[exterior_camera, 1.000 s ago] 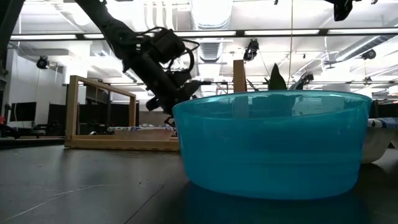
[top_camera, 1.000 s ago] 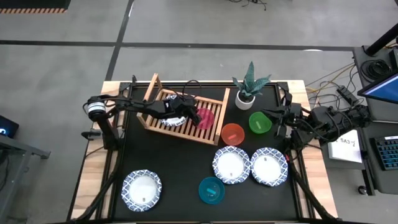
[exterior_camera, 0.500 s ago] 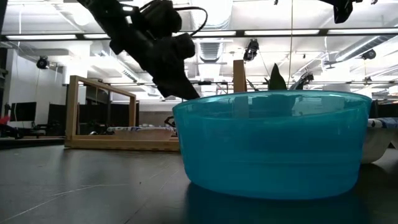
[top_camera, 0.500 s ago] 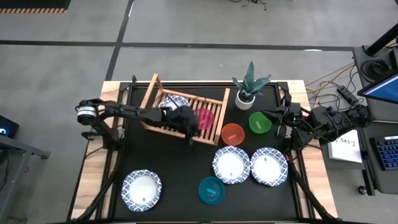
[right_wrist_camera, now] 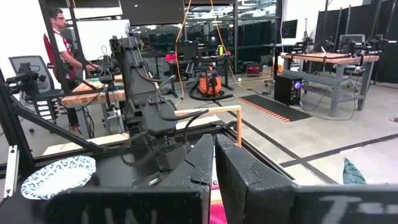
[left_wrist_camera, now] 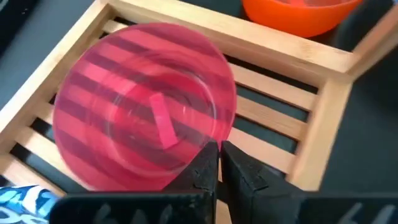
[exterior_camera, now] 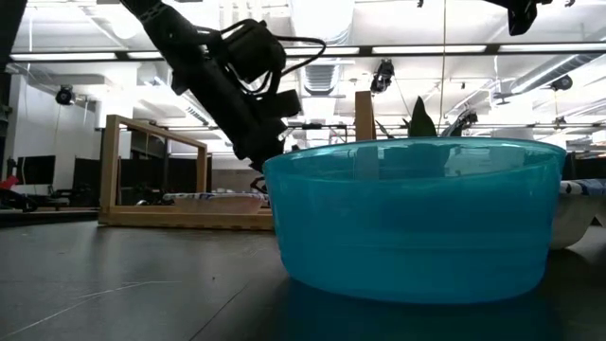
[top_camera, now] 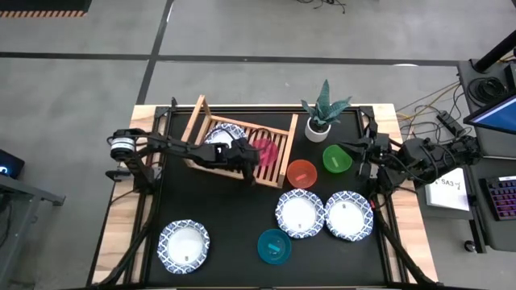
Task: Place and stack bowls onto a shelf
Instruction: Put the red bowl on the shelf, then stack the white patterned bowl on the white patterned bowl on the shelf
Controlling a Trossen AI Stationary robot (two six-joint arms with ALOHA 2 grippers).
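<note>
The wooden slatted shelf [top_camera: 284, 149] holds a white blue-rimmed bowl [top_camera: 216, 134] and a pink bowl [top_camera: 266, 152], both upright on its slats. My left gripper [top_camera: 250, 167] is shut. It hovers over the shelf's near rail, beside the pink bowl [left_wrist_camera: 146, 106]. On the table stand a red bowl [top_camera: 302, 173], a green bowl [top_camera: 337, 159], a teal bowl [top_camera: 274, 246] and three white blue-rimmed bowls [top_camera: 300, 213]. My right gripper [top_camera: 345, 147] is shut and waits above the green bowl at the right edge.
A potted plant in a white pot [top_camera: 320, 122] stands at the far edge, right of the shelf. The shelf's raised frame [exterior_camera: 156, 166] is at its left end. The teal bowl [exterior_camera: 412, 218] fills the low view. A person [right_wrist_camera: 62, 43] stands in the room beyond the table.
My left gripper has moved from above the white bowl on the shelf toward the table's right and near edge, ending over the near rail by the pink bowl. It rose on the way and has since dropped a little. No bowl has moved.
</note>
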